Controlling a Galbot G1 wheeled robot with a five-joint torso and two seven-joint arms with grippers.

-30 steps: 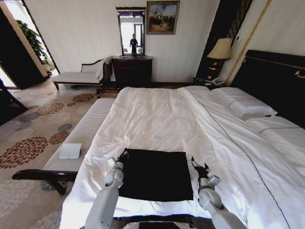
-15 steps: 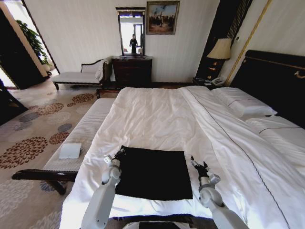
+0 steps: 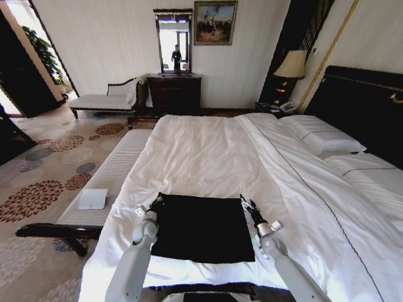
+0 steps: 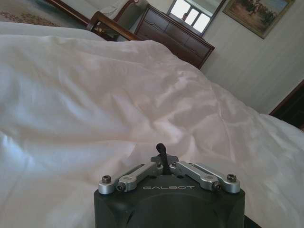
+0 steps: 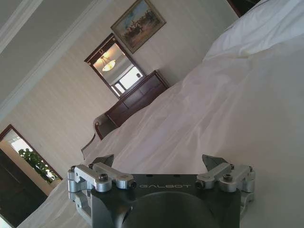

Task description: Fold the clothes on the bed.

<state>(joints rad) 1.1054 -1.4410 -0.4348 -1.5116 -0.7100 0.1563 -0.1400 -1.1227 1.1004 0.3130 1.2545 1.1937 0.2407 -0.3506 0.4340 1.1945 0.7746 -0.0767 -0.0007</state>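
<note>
The black T-shirt, folded square on the bed, now has the right gripper, jaws apart, newly at its far right corner, while the left gripper, pinched together on the far left corner, has barely moved, so a two-handed fold looks close.

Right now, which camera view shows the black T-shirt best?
The head view: the black T-shirt lies flat on the bed, both hands at its far corners. The left wrist view gives a pinched black scrap; the right wrist view gives white bedding.
</note>
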